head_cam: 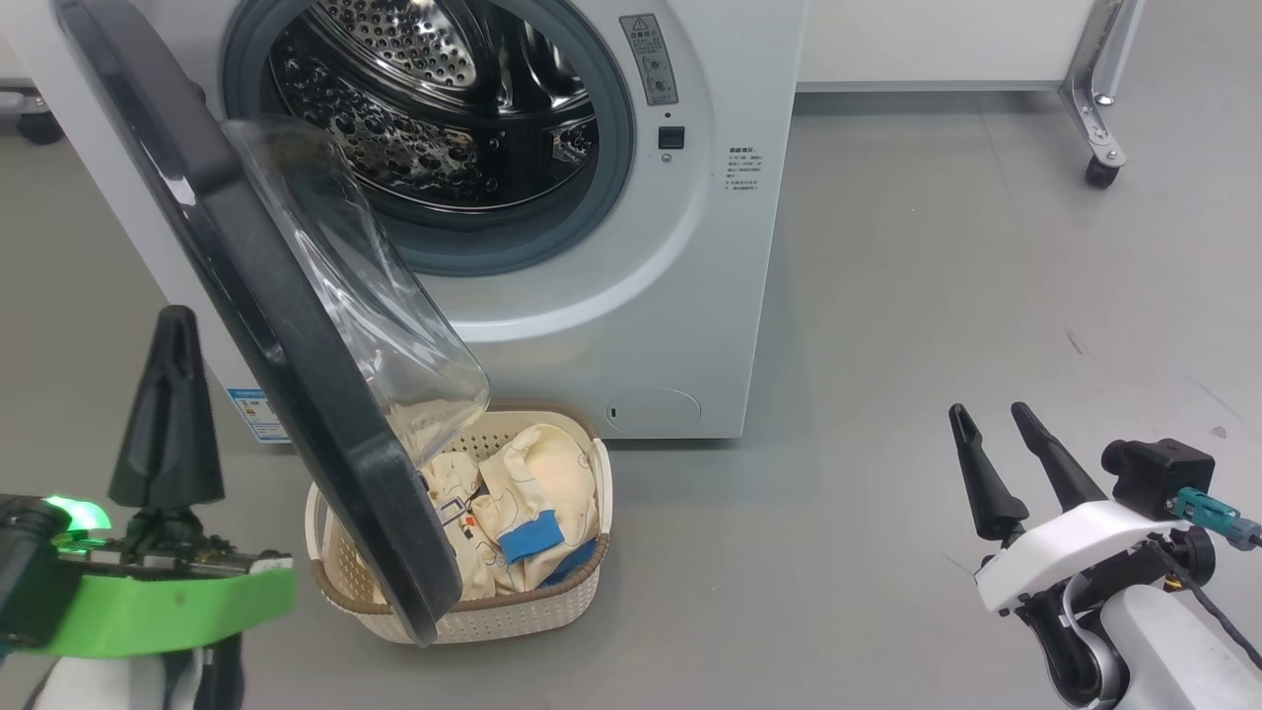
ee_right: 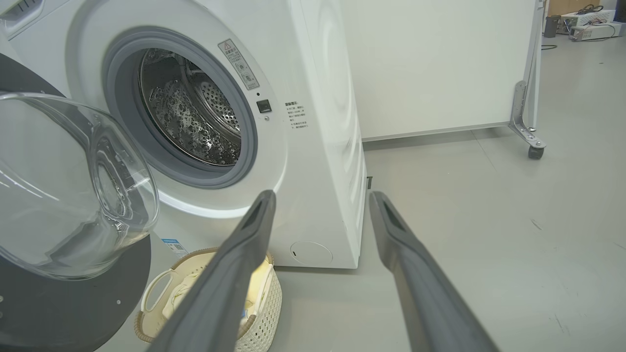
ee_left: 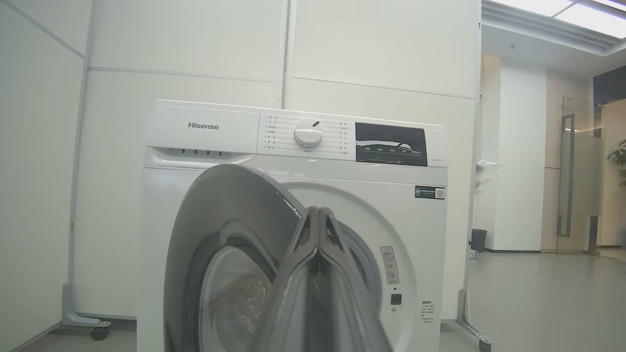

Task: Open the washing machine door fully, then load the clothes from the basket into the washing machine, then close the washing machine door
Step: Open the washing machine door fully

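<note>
So, left gripper (head_cam: 175,325): at the lower left of the head view I see its two dark fingers pressed together into one point with nothing between them. It stands left of the door, with floor (head_cam: 887,296) showing between.
left wrist view: the joined fingers rise from the bottom middle across the door's edge. I cannot tell whether they touch it.
blue label sticker (head_cam: 258,414): lower left corner of the machine front, partly behind the door rim.
washing machine door (head_cam: 296,375): swung out on its left hinge and seen nearly edge-on, it runs from the upper left to the lower middle of the head view. Its glass bowl window (head_cam: 365,296) bulges to the right.
washing machine (head_cam: 631,325): upper middle, white front, with the steel drum (head_cam: 434,99) open to view inside the grey gasket (head_cam: 601,187).
basket (head_cam: 513,616): lower middle, on the floor just in front of the machine. The door's lower edge crosses in front of its left part.
clothes (head_cam: 537,483): piled in the basket, cream-yellow with a blue band on top.
right gripper (head_cam: 989,412): lower right, fingers spread apart and empty above bare floor, well apart from the basket.
wheeled frame leg (head_cam: 1099,148): upper right, on the floor.
</note>
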